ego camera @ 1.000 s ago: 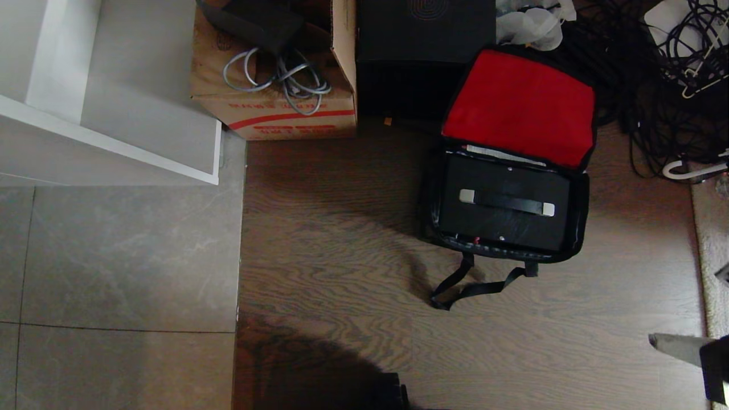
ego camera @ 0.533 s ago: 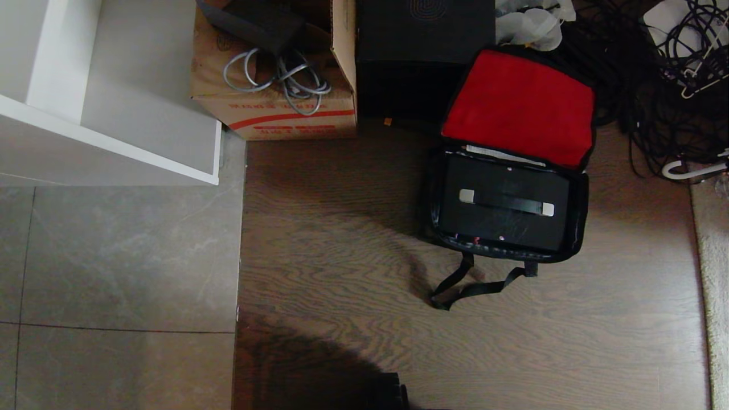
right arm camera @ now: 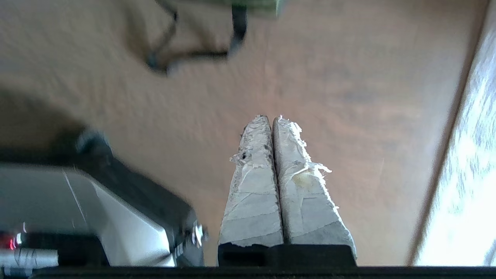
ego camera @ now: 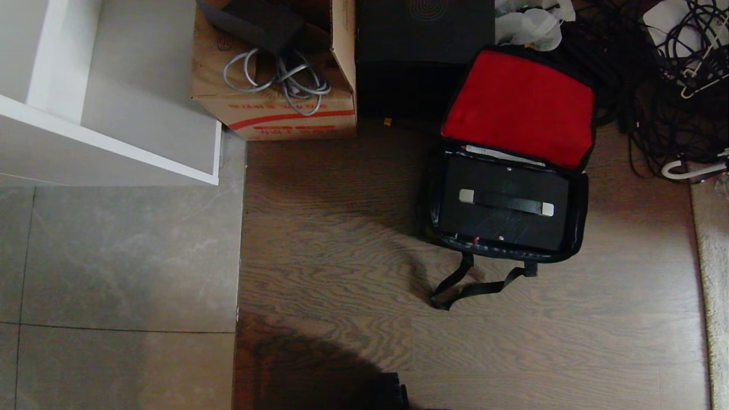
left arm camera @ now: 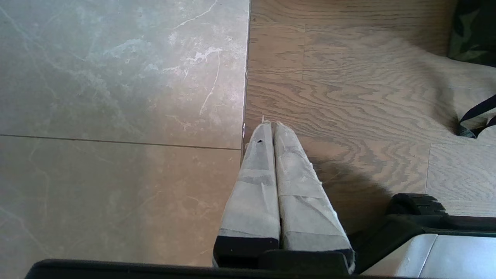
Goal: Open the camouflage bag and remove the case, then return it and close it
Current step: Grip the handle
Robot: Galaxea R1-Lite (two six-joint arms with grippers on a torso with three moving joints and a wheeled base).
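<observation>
Head view, camouflage bag (ego camera: 580, 193) open, right pincer (right arm camera: 272, 121) shut

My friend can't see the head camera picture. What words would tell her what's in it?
A camouflage bag sits open on a wooden floor, its red lid lining flipped back and a black case with a silver-ended handle inside. Behind it stand a cardboard box with grey cables, a taller black box and tangled black wires.
</observation>
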